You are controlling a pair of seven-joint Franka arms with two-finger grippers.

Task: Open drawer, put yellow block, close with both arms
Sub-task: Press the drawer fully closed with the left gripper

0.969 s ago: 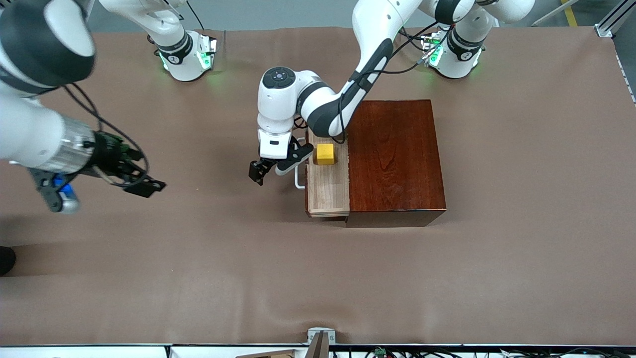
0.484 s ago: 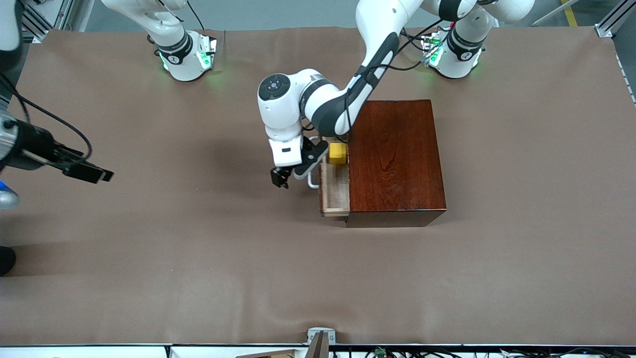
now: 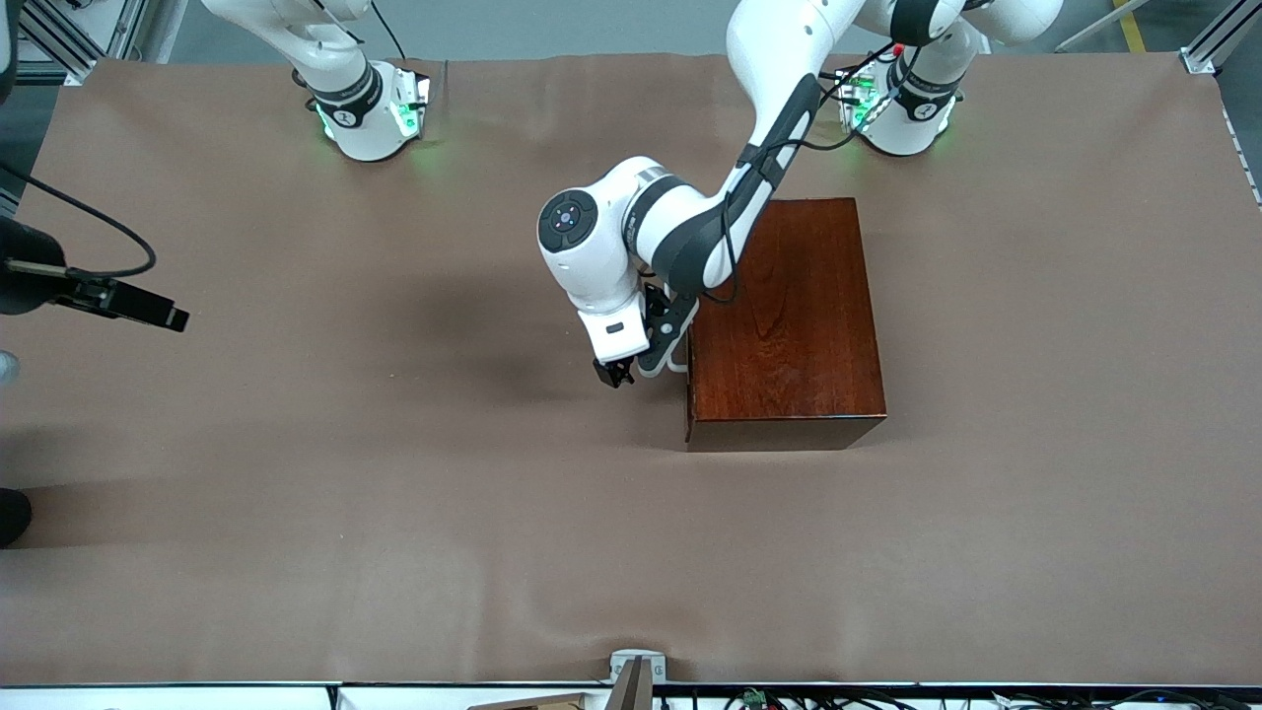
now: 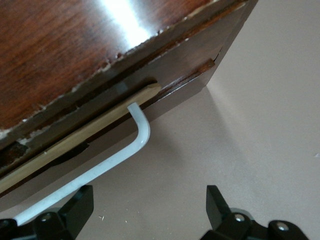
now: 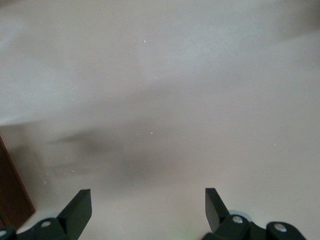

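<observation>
Drawer (image 4: 75, 142) nearly shut in wooden box (image 3: 789, 316), block unseen; left claw (image 4: 145, 210) apart at handle (image 4: 127, 150), right claw (image 5: 145, 210) apart over tabletop (image 3: 394, 513); retreating finger may snag handle, reopening it

Box (image 3: 789, 316): on the counter (image 3: 394, 513), toward the left arm's end, nearer the bases than the front camera.
Drawer (image 4: 75, 142): in the box's side facing the right arm's end, pushed almost fully in.
Handle (image 3: 676, 364): sticks out from the drawer front toward the right arm's end.
Left gripper (image 3: 620, 375): just beside the handle, fingers (image 4: 80, 207) spread, one touching the bar.
Right gripper (image 5: 145, 210): above the counter at the right arm's end, well apart from the box, fingers spread.
</observation>
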